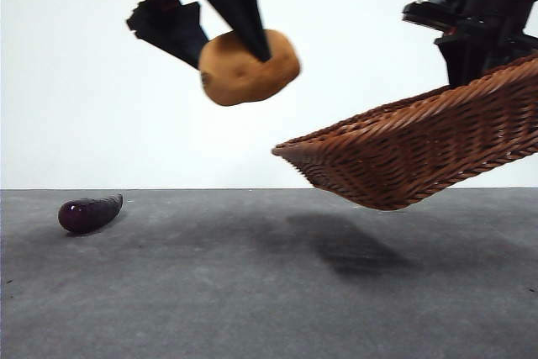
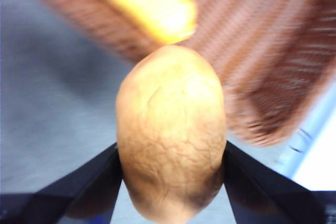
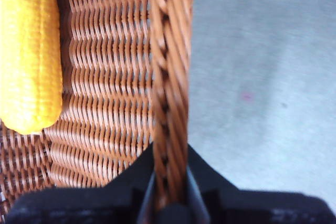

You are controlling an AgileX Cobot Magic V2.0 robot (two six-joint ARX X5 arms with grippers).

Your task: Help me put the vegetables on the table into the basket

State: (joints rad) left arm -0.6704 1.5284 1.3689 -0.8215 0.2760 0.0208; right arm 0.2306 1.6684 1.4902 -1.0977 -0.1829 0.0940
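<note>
My left gripper (image 1: 239, 44) is shut on the tan-brown potato (image 1: 249, 66) and holds it high above the table, left of the basket; the potato also fills the left wrist view (image 2: 171, 129). My right gripper (image 3: 169, 192) is shut on the braided rim (image 3: 169, 77) of the brown wicker basket (image 1: 429, 149) and holds it tilted in the air at the right. The yellow corn cob (image 3: 29, 51) lies inside the basket; it also shows in the left wrist view (image 2: 139, 1). The dark purple eggplant (image 1: 88, 213) lies on the grey table (image 1: 252, 292) at the far left.
The basket casts a shadow (image 1: 345, 245) on the table below it. A white wall (image 1: 84, 107) stands behind the table.
</note>
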